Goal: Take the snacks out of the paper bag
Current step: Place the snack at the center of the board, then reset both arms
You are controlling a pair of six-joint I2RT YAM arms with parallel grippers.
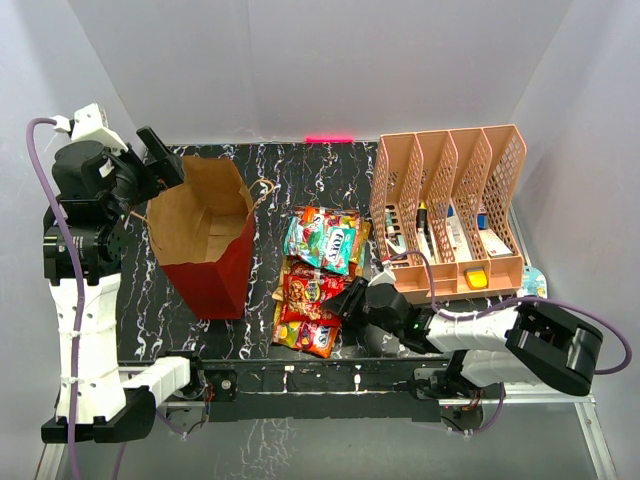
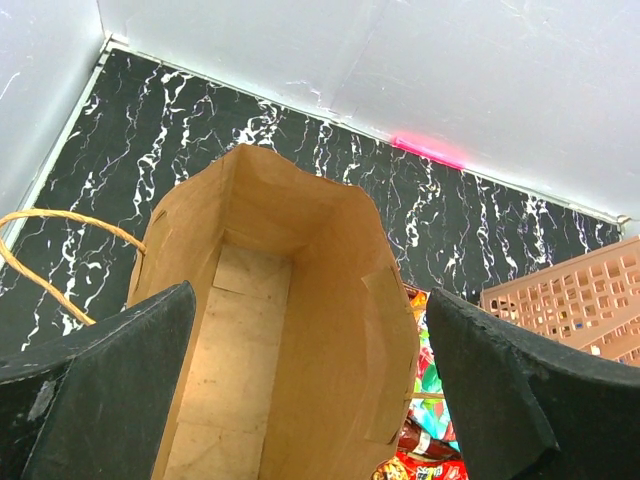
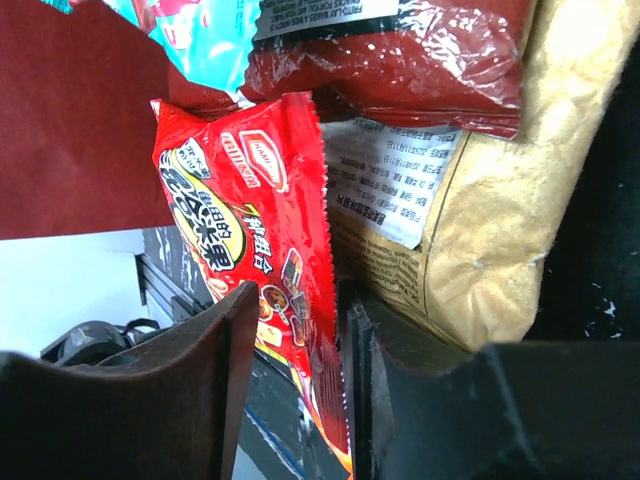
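The paper bag (image 1: 205, 240) stands upright at the left, red outside and brown inside, with its mouth open. In the left wrist view its brown inside (image 2: 280, 330) shows no packets. My left gripper (image 1: 160, 165) hovers open above the bag's back rim, its jaws (image 2: 308, 300) wide apart and holding nothing. The snacks (image 1: 320, 270) lie in a pile on the table right of the bag. My right gripper (image 1: 345, 300) is low at the near end of the pile. A red packet (image 3: 250, 220) lies with its edge between the parted fingers (image 3: 300, 300), against the right one, with a gap to the left one.
A pink mesh organiser (image 1: 450, 200) with pens stands at the back right, close to the pile. A gold packet (image 3: 500, 200) and a dark red packet (image 3: 400, 60) lie beside the red one. The bag's cord handle (image 2: 60, 215) hangs at its left. White walls enclose the black marbled table (image 1: 300, 165).
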